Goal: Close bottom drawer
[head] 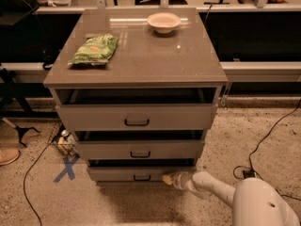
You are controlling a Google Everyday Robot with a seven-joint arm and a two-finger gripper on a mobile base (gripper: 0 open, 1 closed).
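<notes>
The bottom drawer [117,174] is the lowest of three grey-beige drawer fronts, with a small dark handle [141,178]. Only a narrow dark gap shows above it, and it stands out little from the cabinet. My gripper [168,179] is at the end of the white arm [211,187]. Its tip touches the right part of the bottom drawer's front. The middle drawer [140,149] and the top drawer [136,117] above it stand slightly open.
On the cabinet top [141,55] lie a green snack bag [94,49] and a white bowl [163,21]. A blue X mark [67,167] and cables [263,140] are on the speckled floor. A stand's leg [19,126] is at the left.
</notes>
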